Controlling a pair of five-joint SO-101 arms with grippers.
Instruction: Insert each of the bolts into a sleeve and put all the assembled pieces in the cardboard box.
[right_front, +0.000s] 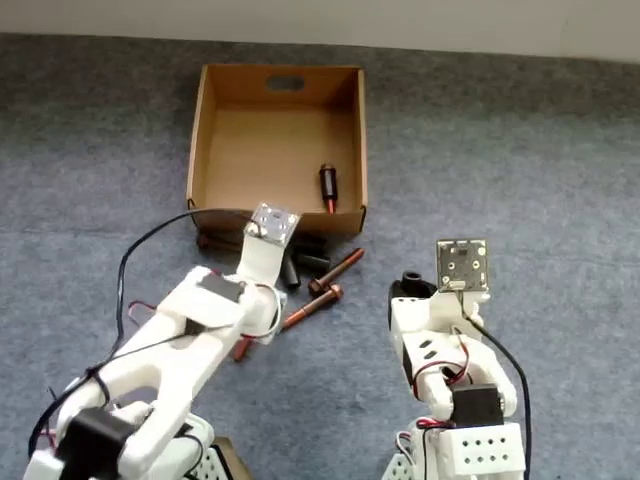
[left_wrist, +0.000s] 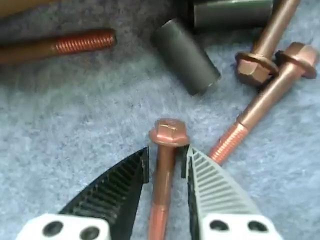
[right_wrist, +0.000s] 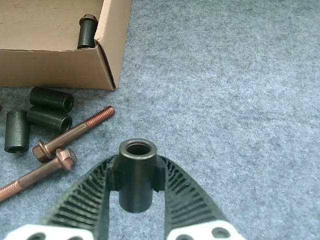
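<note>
My left gripper (left_wrist: 167, 155) is low over the carpet, open by a narrow gap, one finger on each side of a copper bolt (left_wrist: 166, 165) that lies lengthwise between them. Two more copper bolts (left_wrist: 267, 92) and a dark sleeve (left_wrist: 185, 56) lie just beyond. My right gripper (right_wrist: 136, 172) is shut on a black sleeve (right_wrist: 136, 175), held upright with its bore showing; it sits right of the loose parts (right_front: 411, 280). The cardboard box (right_front: 200, 140) stands at the back with one bolt-in-sleeve piece (right_front: 328, 185) inside.
Three loose black sleeves (right_wrist: 49, 120) and two bolts (right_wrist: 75, 131) lie on the grey carpet in front of the box. Another bolt (left_wrist: 60, 45) lies apart near the box wall. A black cable (right_front: 135, 255) loops beside the left arm. Open carpet lies to the right.
</note>
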